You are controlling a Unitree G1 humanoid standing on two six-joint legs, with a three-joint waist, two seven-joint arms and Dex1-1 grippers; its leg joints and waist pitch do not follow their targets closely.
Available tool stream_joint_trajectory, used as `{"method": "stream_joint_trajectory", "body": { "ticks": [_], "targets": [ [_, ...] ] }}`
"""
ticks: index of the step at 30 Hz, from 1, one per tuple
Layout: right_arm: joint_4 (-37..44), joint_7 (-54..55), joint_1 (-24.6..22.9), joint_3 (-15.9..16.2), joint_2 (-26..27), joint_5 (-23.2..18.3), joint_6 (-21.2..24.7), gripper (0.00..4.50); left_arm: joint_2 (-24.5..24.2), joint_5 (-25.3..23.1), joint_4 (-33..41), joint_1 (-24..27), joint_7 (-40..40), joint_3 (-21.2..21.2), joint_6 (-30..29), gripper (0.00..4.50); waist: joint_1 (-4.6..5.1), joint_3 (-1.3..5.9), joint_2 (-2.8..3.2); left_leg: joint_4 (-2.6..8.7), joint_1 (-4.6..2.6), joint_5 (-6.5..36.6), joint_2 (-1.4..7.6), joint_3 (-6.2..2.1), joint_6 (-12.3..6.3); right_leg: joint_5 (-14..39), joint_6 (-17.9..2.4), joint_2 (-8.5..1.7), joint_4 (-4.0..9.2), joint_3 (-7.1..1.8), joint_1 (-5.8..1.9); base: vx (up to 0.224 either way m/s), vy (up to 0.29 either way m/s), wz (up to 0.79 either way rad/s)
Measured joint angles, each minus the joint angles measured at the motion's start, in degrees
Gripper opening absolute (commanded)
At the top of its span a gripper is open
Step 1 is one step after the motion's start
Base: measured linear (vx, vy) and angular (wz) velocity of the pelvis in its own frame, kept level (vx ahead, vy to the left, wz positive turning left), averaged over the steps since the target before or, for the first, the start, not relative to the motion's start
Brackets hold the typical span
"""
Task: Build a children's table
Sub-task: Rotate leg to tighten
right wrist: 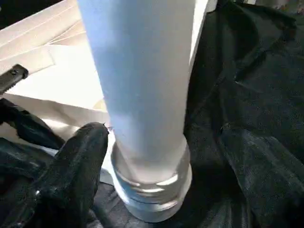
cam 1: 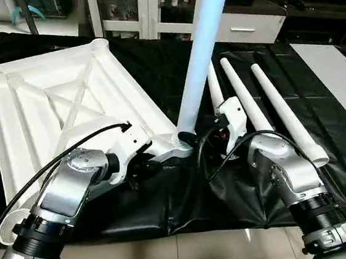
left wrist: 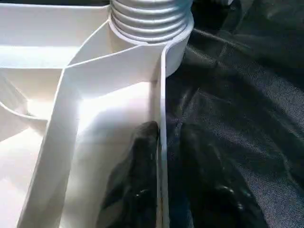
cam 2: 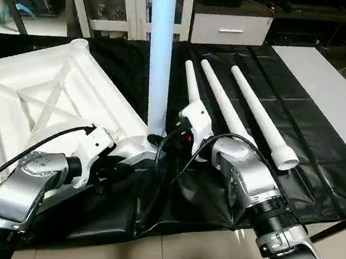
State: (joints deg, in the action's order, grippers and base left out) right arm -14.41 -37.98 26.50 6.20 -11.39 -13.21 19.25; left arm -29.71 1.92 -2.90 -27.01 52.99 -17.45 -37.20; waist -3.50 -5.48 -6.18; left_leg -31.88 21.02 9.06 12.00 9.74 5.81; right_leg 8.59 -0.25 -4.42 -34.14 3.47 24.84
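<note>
The right gripper [right wrist: 156, 142] stands wide open around the foot of the upright leg [cam 1: 204, 46]. One black finger [right wrist: 80, 156] sits just beside the tube, the other is well off to the far side, and neither seems to squeeze it. So the leg looks to be standing by itself in the near corner socket [cam 1: 183, 142].

The left gripper [left wrist: 164, 156] straddles the raised rim [left wrist: 160, 90] of the top [cam 1: 46, 99], close to that same socket. One finger is inside the rim and one outside on the black cloth [cam 1: 320, 120]. The jaws are narrow, but I cannot tell whether they pinch the rim or have let it go.

The top lies upside down on the cloth, its X-ribs facing up. The threaded collar of the leg shows above the socket in the left wrist view, so by my guess it may not be screwed fully home.

Three more legs [cam 1: 247, 100] lie side by side on the cloth, just beyond the right arm. The far corner sockets [cam 1: 100, 44] are still empty.

I would call it about a quarter done: one leg in, three to go, then the table has to be turned onto its feet.
</note>
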Motion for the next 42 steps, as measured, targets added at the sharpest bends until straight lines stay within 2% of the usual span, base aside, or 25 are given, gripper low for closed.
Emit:
{"method": "stream_joint_trajectory", "body": {
  "ticks": [3,5,7,10,13,22,30,37,42],
  "targets": [
    [0.6,-0.1,0.0,0.0,-0.4,-0.2,0.6,4.11,0.0,0.1,-0.3,-0.1,0.5,0.0,0.1,0.9,-0.08,0.02,0.0,-0.01,0.0,0.0,0.0,0.0,0.0,0.0,-0.1,0.0,0.0,0.0,-0.01,0.0,0.0,0.0],
    [0.5,-0.3,0.0,0.3,-0.6,-0.1,0.5,4.11,0.2,0.5,-0.9,-0.3,0.5,0.4,0.2,0.53,-0.17,0.08,0.08,-0.06,0.01,0.0,0.0,0.01,0.0,-0.1,-0.2,0.0,-0.01,-0.01,-0.03,0.0,0.0,0.0],
    [0.1,-0.8,0.0,0.6,-0.7,0.0,0.5,4.11,0.6,0.7,-1.3,-0.3,0.4,0.8,0.3,0.51,-0.21,0.14,0.18,-0.13,0.01,0.0,0.0,0.01,0.0,-0.1,-0.2,-0.02,-0.02,-0.01,-0.05,0.0,0.0,0.0],
    [-0.5,-1.8,0.0,1.3,-1.2,0.5,0.5,4.11,0.7,1.0,-1.6,-0.4,0.5,0.9,0.1,0.14,-0.21,0.15,0.18,-0.16,0.0,0.0,0.0,0.01,0.0,-0.1,-0.2,-0.02,-0.08,-0.01,-0.07,0.0,0.0,0.0],
    [-2.6,-2.9,0.1,2.8,-2.7,1.9,0.5,4.11,0.2,1.1,-1.7,-0.3,0.8,1.0,0.2,0.02,-0.13,0.16,0.18,-0.2,0.0,0.0,0.0,0.0,0.0,-0.1,-0.2,-0.02,-0.09,-0.01,-0.07,0.0,0.0,0.0],
    [-8.4,-4.0,2.7,3.5,-1.2,2.8,-1.3,4.11,-0.8,1.1,-0.5,0.4,2.3,0.6,0.9,0.02,-0.14,0.19,0.14,-0.27,0.04,0.0,0.01,-0.01,-0.01,-0.1,-0.2,-0.02,-0.12,0.0,-0.07,0.0,0.0,0.0],
    [-10.0,-5.3,3.1,3.7,-0.6,2.8,-3.3,4.11,-1.5,1.1,0.1,0.9,3.6,0.1,1.3,0.02,-0.39,0.21,0.11,-0.48,0.02,0.0,0.01,-0.01,-0.01,-0.1,-0.2,-0.07,-0.27,-0.01,-0.11,0.0,0.0,0.0],
    [-11.1,-6.7,3.3,3.8,-0.4,2.7,-4.4,3.38,-1.6,1.1,0.2,1.1,3.7,0.1,1.5,0.0,-0.4,0.22,0.1,-0.52,0.02,0.0,0.01,-0.02,-0.01,-0.1,-0.2,-0.07,-0.32,-0.01,-0.11,0.0,0.0,0.0],
    [-11.7,-7.4,3.3,3.7,-0.1,2.5,-5.1,3.05,-1.6,1.1,0.3,1.1,3.7,0.1,1.5,0.0,-0.38,0.22,0.09,-0.52,0.02,0.0,0.01,-0.01,-0.01,-0.1,-0.2,-0.07,-0.32,-0.01,-0.11,0.0,0.0,0.0]
  ]
}}
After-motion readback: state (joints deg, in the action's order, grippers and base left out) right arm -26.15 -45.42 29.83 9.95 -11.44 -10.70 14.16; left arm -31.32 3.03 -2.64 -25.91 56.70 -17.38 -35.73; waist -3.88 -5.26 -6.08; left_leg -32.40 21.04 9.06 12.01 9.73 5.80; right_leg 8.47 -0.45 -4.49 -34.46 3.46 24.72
